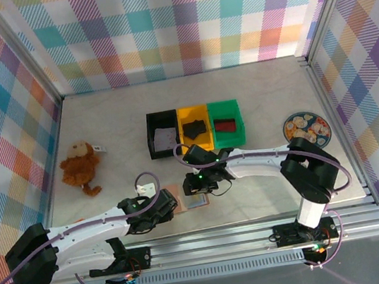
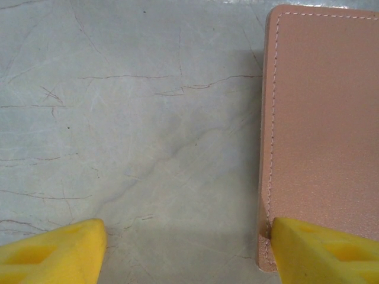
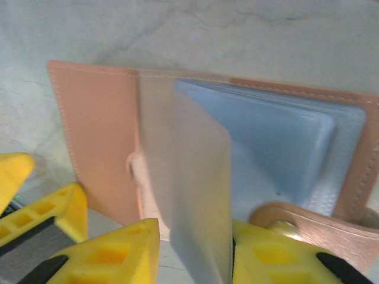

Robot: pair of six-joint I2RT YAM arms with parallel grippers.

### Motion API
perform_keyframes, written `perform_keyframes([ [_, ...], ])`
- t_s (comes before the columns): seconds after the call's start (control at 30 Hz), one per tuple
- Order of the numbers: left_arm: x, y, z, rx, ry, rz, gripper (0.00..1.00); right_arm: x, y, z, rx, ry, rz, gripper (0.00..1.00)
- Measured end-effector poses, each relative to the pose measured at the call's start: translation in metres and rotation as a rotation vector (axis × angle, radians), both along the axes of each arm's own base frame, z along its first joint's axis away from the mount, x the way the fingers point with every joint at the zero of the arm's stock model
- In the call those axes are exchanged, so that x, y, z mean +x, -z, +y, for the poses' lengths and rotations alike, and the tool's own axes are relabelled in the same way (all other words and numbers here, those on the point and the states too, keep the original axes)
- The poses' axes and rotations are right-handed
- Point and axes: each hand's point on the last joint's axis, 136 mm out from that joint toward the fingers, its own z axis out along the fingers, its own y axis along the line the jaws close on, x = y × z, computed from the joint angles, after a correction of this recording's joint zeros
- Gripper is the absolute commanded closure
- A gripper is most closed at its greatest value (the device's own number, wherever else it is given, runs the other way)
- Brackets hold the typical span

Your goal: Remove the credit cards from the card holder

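- Card holder (image 1: 195, 200) (image 2: 323, 118) (image 3: 95, 130): a small pinkish-tan leather book-style wallet. It lies open on the pale marbled tabletop (image 1: 268, 187), on the near side of the yellow plastic bin (image 1: 192, 111) and apart from it, toward the arm bases.
- We see its pale blue-grey inside facing up, and its snap strap (image 3: 314, 228) curling over one edge.
- Right gripper (image 1: 200, 187) (image 3: 195, 254): it comes down just on the near side of the yellow bin, over the open card holder. Its yellow fingers (image 3: 112, 251) are drawn partway together, one on each side of a frosted, translucent plastic sleeve (image 3: 201, 195). This plastic sleeve stands up off the blue-grey inside.
- Left gripper (image 1: 165, 208) (image 2: 183, 254): it sits nearer than the yellow bin and to its left, at the card holder's leather cover. Its jaws stand wide apart with bare tabletop between them, and it holds nothing.
- One yellow fingertip (image 2: 325, 254) overlaps the corner of the cover. We cannot tell whether it presses down.
- A black plastic bin (image 1: 151, 133) touches the yellow bin's left side, and a green plastic bin (image 1: 224, 106) touches its right.
- A brown plush monkey (image 1: 79, 169) lies well to the left of the yellow bin.
- A round patterned plate (image 1: 306, 127) lies well to the yellow bin's right.
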Motion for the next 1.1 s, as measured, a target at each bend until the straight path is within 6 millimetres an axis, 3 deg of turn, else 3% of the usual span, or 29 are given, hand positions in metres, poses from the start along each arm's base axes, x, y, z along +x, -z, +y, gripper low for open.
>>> perform_keyframes([
  [0.23,-0.001,-0.003,0.002,-0.034,0.0,-0.02,0.27,-0.001,-0.027,0.047,0.099,-0.067,-0.025,0.66],
  [0.4,-0.002,-0.01,0.003,-0.072,-0.001,-0.045,0.27,-0.004,-0.015,0.066,0.1,-0.096,0.004,0.66],
  [0.73,-0.003,-0.019,0.008,-0.101,-0.01,-0.067,0.26,-0.007,0.018,0.068,0.05,-0.105,0.058,0.66],
  [1.1,0.004,-0.018,0.001,-0.017,-0.019,-0.03,0.26,-0.001,0.024,0.06,0.015,-0.081,0.045,0.65],
])
